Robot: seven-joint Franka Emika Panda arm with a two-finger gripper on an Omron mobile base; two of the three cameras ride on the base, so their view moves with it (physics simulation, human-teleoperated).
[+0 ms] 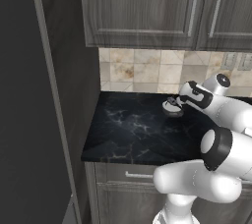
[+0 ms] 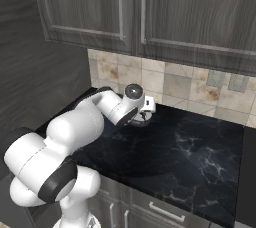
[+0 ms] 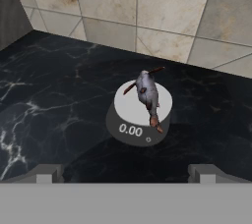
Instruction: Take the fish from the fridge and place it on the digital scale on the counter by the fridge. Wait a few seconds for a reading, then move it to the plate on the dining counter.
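Lying across the silvery top of the digital scale (image 3: 139, 120) on the counter (image 3: 59, 105), the fish (image 3: 147, 95) points its long axis away from the gripper (image 3: 125, 171), which hangs just short of the scale, wide open and empty.

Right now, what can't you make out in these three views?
- Scale and fish: in the right base view the arm covers most of them.
- Fridge: cut off by the left base view's left edge; door closed, inside hidden.
- Hand: fingertips alone at the hand view's bottom edge, wide apart, holding nothing.
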